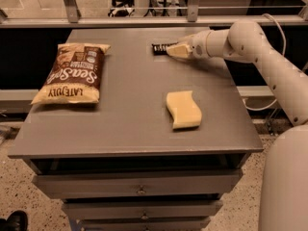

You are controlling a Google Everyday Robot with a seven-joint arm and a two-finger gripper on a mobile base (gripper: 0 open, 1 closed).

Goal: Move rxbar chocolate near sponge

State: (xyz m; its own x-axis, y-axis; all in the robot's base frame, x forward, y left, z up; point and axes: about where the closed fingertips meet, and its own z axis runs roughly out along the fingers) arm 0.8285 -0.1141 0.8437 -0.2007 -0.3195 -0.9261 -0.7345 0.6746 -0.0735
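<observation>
reaching the rxbar chocolate, gripper, hold unclear; sponge apart; chip bag reads "late july".

My gripper reaches the far side of the grey desk, which carries a Late July chip bag, a sponge and the rxbar chocolate.

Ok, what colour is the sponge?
Pale yellow, in the camera view. The sponge lies nearer the front; the gripper is by the rxbar chocolate farther back.
</observation>
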